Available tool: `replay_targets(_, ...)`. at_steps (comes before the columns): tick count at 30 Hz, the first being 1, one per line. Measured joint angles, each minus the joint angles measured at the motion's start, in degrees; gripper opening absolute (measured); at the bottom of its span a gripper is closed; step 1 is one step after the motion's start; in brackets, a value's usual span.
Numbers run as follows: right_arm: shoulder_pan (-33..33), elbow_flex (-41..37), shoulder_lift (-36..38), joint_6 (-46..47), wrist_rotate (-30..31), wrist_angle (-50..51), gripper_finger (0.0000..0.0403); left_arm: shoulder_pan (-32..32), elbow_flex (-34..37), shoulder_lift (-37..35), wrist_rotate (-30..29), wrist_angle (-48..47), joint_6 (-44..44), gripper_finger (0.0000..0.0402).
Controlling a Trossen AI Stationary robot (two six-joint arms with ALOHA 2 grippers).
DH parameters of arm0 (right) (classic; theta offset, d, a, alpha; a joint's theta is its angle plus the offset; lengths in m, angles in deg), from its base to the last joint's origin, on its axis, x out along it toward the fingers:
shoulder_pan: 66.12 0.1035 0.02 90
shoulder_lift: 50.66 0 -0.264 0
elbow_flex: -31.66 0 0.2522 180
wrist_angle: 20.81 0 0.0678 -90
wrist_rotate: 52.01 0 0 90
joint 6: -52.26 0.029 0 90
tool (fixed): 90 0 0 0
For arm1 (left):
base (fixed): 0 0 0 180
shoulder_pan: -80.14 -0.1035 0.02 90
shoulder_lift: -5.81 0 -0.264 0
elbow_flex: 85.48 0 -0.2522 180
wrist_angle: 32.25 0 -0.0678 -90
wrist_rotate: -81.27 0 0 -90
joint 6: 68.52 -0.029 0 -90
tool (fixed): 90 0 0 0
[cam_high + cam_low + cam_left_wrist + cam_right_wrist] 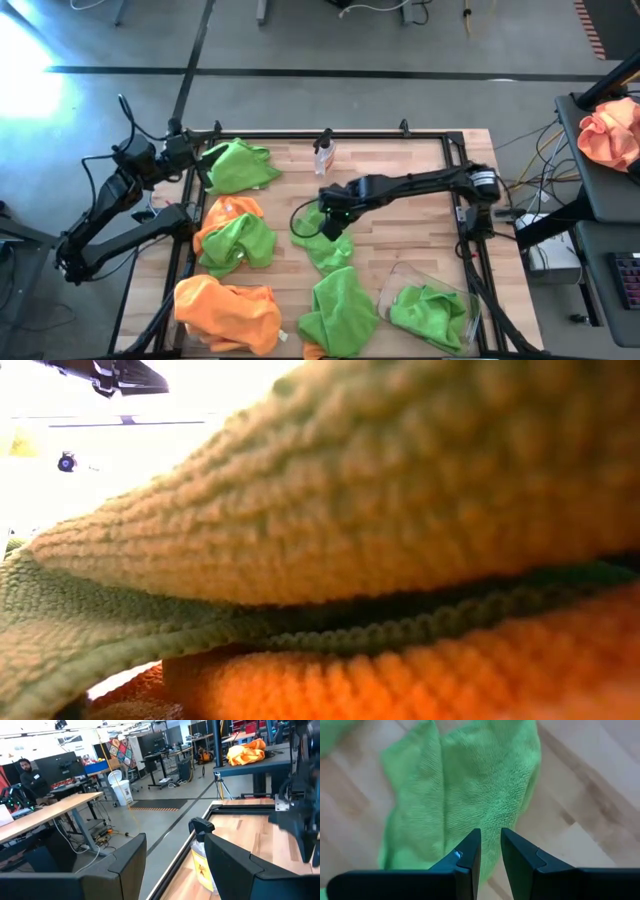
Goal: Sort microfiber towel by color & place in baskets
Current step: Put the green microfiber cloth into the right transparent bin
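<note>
Microfiber towel (327, 250) in lime green is my current one; it lies on the wood just beside the clear basket (400, 277), and my right gripper (490, 851) hangs above it, fingers nearly together with a narrow gap and nothing in them. So far that basket has just one green towel (428, 312) in it. Lots left, I'd say: green and orange cloths lie scattered well away from the basket. My left gripper (172, 865) waits half open, far from it.
</note>
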Motion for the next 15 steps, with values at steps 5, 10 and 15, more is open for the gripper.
replay_targets(5, 0.49, 2.72, -4.57, -0.33, 0.08, 1.92, 0.0068, 0.0, 0.0, -0.18, 0.0, -0.18, -0.77, 0.0185)
replay_targets(10, 0.6, 6.03, -7.44, -1.87, 0.02, 4.21, 0.0074, 0.0, 0.0, -0.22, 0.0, -0.87, -1.53, 0.0185)
replay_targets(15, 0.45, 9.89, -9.0, -2.21, 0.08, 7.63, 0.0108, 0.0, 0.0, -0.29, 0.01, -0.94, -1.51, 0.0185)
